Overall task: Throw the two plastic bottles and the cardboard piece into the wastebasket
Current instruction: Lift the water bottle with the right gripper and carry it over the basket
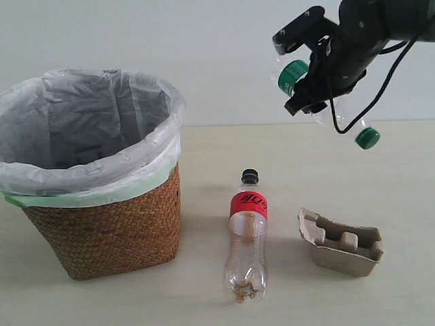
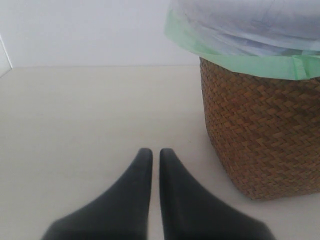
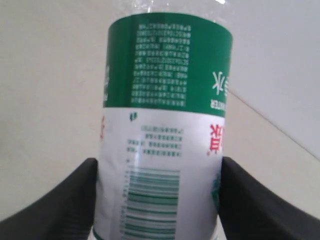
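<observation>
- Right tool (image 1: 318, 85) is clamped on the green-cap bottle (image 3: 165, 125). It sits at the upper right of the exterior frame, well above the desk (image 1: 401, 183). The bottle is tilted, with its green cap (image 1: 368, 138) pointing down and right.
- Handling, my read: empty clear plastic, so light and thin-walled, and it dents if squeezed. The label film is slick. The grip is across the labelled middle, which seems a sound spot.
- Red-label bottle (image 1: 247, 234) lies on its side at frame centre, black cap toward the far wall. It probably rolls; take it across the barrel by the label.
- Cardboard piece (image 1: 340, 248) sits at lower right, near that bottle but apart from it. It looks light, rough and crushable; pinch one raised wall.
- Wastebasket (image 1: 102, 231) stands at frame left, well apart from the carried bottle.
- Left tool (image 2: 155, 167) has its fingers together and holds nothing.
- Only the exterior view gives the full layout and the bottle's height.
- Only the right wrist view shows both fingers (image 3: 65, 200) pressed against the label.
- Only the left wrist view shows the left tool, well above the desk beside the wicker wall.
</observation>
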{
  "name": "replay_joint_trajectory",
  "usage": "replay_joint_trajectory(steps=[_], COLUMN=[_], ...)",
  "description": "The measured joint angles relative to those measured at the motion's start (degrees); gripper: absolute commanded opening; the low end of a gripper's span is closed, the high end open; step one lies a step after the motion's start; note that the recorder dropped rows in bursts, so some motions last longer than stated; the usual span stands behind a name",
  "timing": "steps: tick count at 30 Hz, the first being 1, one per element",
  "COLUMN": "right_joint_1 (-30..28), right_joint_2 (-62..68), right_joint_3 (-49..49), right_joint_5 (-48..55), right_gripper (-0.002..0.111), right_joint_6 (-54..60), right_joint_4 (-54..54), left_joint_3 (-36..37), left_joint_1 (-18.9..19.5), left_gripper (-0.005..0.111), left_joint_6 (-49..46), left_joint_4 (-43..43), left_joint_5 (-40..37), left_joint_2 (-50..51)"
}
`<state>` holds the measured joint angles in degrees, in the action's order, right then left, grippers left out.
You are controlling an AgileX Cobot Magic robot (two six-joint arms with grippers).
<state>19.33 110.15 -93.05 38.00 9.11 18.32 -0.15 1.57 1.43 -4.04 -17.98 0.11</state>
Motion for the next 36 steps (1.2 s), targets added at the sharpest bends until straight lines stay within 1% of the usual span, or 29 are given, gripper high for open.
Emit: replay_joint_trajectory(steps=[5, 10, 13, 16, 25, 30, 33, 34, 36], right_joint_1=[0.0, 0.0, 0.0, 0.0, 0.3, 3.8, 7.2, 8.3, 10.0], right_joint_2=[-5.3, -8.1, -8.5, -8.8, -8.8, -8.8, -8.8, -8.8, -8.8], right_joint_3=[0.0, 0.0, 0.0, 0.0, 0.0, -1.2, -4.4, -6.1, -9.4], right_joint_5=[5.8, 13.4, 17.6, 19.3, 19.8, 20.1, 20.2, 20.2, 19.5], right_gripper=[0.000, 0.000, 0.000, 0.000, 0.000, 0.000, 0.000, 0.001, 0.013], right_joint_6=[-6.1, -14.7, -16.6, -17.2, -18.4, -18.6, -18.6, -17.9, -15.3], right_joint_4=[3.8, 13.9, 17.5, 18.5, 18.5, 15.7, 9.4, 6.1, -2.3], left_joint_3=[0.0, 0.0, 0.0, 0.0, 0.0, 0.0, 0.0, 0.0, 0.0], left_joint_1=[0.0, 0.0, 0.0, 0.0, 0.0, 0.0, 0.0, 0.0, 0.0], left_gripper=[0.005, 0.005, 0.005, 0.005, 0.005, 0.005, 0.005, 0.005, 0.005], left_joint_6=[0.0, 0.0, 0.0, 0.0, 0.0, 0.0, 0.0, 0.0, 0.0], left_joint_4=[0.0, 0.0, 0.0, 0.0, 0.0, 0.0, 0.0, 0.0, 0.0], left_joint_5=[0.0, 0.0, 0.0, 0.0, 0.0, 0.0, 0.0, 0.0, 0.0], left_joint_2=[0.0, 0.0, 0.0, 0.0, 0.0, 0.0, 0.0, 0.0, 0.0])
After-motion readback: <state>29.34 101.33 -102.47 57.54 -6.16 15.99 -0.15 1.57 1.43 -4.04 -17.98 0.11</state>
